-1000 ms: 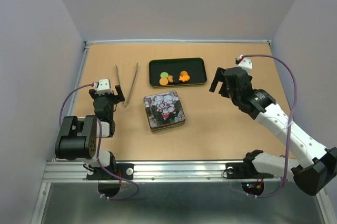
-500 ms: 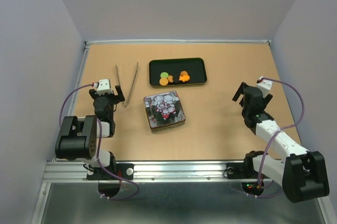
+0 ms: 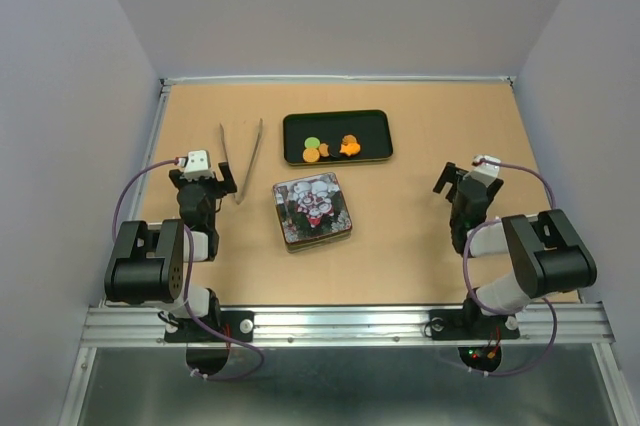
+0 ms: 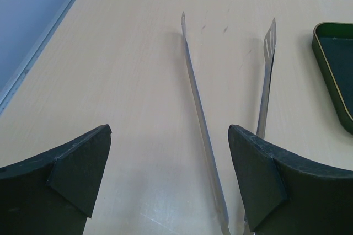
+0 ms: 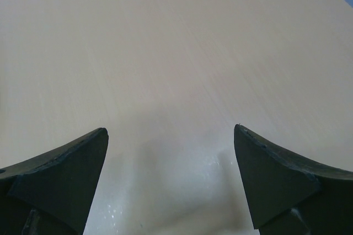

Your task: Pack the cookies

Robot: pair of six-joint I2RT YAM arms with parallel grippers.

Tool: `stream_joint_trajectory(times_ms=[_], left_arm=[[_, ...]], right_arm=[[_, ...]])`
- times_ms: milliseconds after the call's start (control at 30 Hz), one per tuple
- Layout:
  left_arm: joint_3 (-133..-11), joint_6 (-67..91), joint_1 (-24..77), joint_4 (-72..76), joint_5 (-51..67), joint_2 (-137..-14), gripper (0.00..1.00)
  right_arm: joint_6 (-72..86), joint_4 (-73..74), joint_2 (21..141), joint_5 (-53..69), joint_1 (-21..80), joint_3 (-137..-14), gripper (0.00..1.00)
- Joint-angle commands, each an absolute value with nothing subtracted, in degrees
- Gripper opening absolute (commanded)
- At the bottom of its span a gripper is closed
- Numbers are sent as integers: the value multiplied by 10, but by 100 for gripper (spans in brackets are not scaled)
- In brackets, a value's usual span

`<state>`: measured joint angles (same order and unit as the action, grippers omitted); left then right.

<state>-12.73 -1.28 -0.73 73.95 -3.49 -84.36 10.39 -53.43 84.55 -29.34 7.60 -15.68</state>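
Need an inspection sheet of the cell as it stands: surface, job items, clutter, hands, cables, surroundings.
surface: tan table, no spills seen
job's things: cookies, orange and one green, grouped in the dark tray at the far middle; square tin with pictured lid on, nearer than the tray, apart from it
clutter: metal tongs lying spread, left of the tray
hands: left hand open, empty, low just left of the tongs; right hand open, empty, over bare table
cables: purple cables loop from each wrist, clear of the items
surroundings: pale walls on three sides, metal rail at the near edge
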Motion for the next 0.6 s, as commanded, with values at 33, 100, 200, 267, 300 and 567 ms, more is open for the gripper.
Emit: stream_joint_trajectory(times_ms=[33, 100, 200, 267, 300, 567], left_arm=[[-133, -20, -5, 895, -39, -832, 99], [-133, -20, -4, 894, -39, -832, 99], [-133, -20, -4, 894, -39, -832, 99], [-133, -20, -5, 894, -39, -832, 99], [-133, -19, -5, 894, -39, -832, 99], [-133, -19, -5, 894, -39, -831, 99]], right_arm=[[53, -722, 887, -223, 60, -136, 100], [61, -762, 923, -205, 53, -126, 100], [65, -780, 926, -207, 47, -125, 100], [65, -780, 923, -207, 47, -122, 100], [64, -780, 923, -207, 47, -120, 100], [62, -782, 924, -207, 47, -120, 100]])
